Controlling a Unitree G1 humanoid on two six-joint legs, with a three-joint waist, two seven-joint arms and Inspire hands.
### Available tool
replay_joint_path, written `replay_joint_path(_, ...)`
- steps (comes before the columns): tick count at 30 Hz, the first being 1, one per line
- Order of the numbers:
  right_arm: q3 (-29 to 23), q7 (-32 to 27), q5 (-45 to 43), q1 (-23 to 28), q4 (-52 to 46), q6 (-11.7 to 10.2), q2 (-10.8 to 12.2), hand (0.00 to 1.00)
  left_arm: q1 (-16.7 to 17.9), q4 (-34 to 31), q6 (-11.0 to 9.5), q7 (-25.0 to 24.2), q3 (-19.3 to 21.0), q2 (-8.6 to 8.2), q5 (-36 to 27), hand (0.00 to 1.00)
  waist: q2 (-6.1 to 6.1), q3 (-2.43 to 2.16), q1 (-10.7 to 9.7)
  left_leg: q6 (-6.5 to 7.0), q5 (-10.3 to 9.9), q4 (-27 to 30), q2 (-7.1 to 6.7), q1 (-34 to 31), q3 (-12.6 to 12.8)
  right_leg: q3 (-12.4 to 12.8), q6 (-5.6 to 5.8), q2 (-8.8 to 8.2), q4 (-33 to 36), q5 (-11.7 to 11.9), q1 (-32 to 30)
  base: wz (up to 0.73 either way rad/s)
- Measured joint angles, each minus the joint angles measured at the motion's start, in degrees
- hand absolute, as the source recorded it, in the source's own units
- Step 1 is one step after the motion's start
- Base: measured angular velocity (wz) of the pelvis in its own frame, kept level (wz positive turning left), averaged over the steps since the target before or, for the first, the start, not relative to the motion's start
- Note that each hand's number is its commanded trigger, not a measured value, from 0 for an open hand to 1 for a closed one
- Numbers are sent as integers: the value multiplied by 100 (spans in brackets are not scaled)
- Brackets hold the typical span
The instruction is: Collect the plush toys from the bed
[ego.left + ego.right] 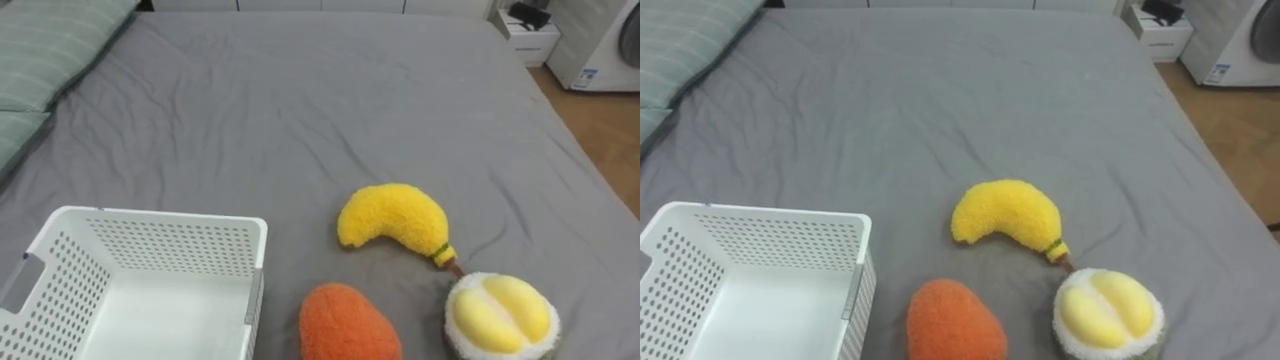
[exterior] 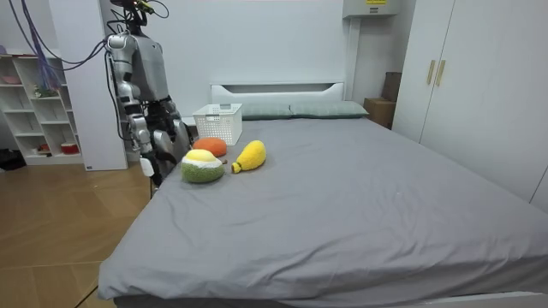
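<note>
Grey cotton sheet covers a wide bed (image 1: pixel 300 100), and three plush toys lie on it close to the robot, which stands at the bed's side. A fuzzy yellow plush banana (image 1: pixel 390 217) lies with its long axis running from the far left to the near right. Its curved back arches away from the robot, and its green-banded brown stem tip points at a round plush durian half with pale rind and yellow flesh lobes (image 1: pixel 500 315), almost touching it. Left of the durian sits an orange egg-shaped plush toy (image 1: pixel 345 322), its long axis pointing away from the robot. Just left of that stands a white perforated plastic basket (image 1: pixel 160 217), open side up. Green striped pillows (image 1: pixel 50 50) lie at the far left. In the room view the right hand (image 2: pixel 148 162) hangs low beside the bed's edge. Whether it is spread or closed cannot be told.
</note>
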Motion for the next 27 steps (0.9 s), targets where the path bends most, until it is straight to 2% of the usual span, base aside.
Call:
replay_joint_path(4, -614, -355, 11, 148, -72, -62, -86, 0, 14, -3, 0, -71, 343, 26, 0, 0, -45, 20, -113, 0, 0, -4, 1, -12, -1, -2, 0, 0, 2, -1, -1, 0)
replay_joint_path(10, -1208, -946, -303, 171, -344, -162, -352, 0, 54, -1, 39, -128, 473, 62, 51, 0, -103, 15, -199, 1, 1, -47, 9, -6, 72, 81, -1, 8, 17, -1, -53, -7)
replay_joint_path(16, -1266, -1509, -976, 33, -1130, -257, -437, 0, 78, 91, 17, -168, 440, 180, 59, 0, -147, -8, -260, -1, 3, -42, 9, -3, 104, 111, -2, 14, 28, -1, -77, -2)
replay_joint_path(19, -1255, -1649, -1408, -36, -1519, -405, -421, 0, 23, 236, -35, -168, 442, 244, 87, 0, -178, -6, -261, -1, 4, -43, 9, 2, 105, 116, -3, 16, 19, 1, -72, -1)
replay_joint_path(24, -1203, -1990, -2323, -69, -2394, -455, -417, 0, -5, 226, -66, -168, 429, 241, 121, 0, -174, -6, -196, -1, 4, -51, 10, -13, 113, 114, -2, 16, 40, 3, -114, 0)
replay_joint_path(27, -1075, -2270, -2735, -76, -2862, -558, -418, 0, -6, 157, -66, -156, 320, 245, 130, 0, -143, -18, -132, -2, 4, -52, 15, -16, 122, 109, -4, 20, 22, 4, -112, 0)
